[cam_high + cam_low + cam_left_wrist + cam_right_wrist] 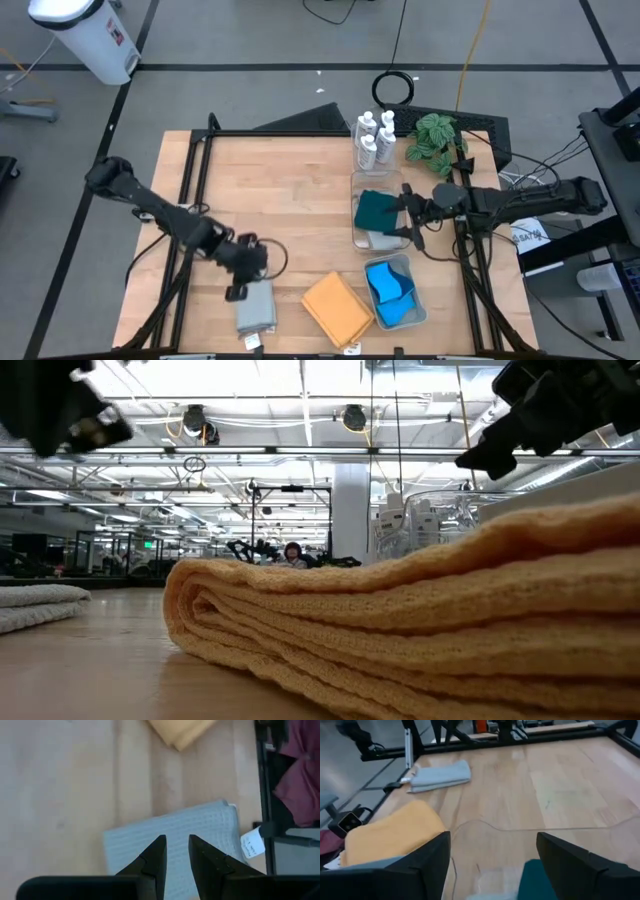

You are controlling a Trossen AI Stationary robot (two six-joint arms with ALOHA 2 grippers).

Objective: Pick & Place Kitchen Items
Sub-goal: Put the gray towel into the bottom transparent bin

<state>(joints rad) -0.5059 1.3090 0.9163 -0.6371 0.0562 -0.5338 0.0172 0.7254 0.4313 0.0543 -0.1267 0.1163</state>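
Orange cloth (420, 620) fills the low view; left hand (176, 851) narrowly parted over grey cloth (175, 832).

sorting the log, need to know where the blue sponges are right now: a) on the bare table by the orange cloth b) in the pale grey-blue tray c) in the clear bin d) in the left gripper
b: in the high view the blue sponges lie inside the pale grey-blue tray, to the right of the orange cloth; the clear bin holds a dark teal-green cloth instead.
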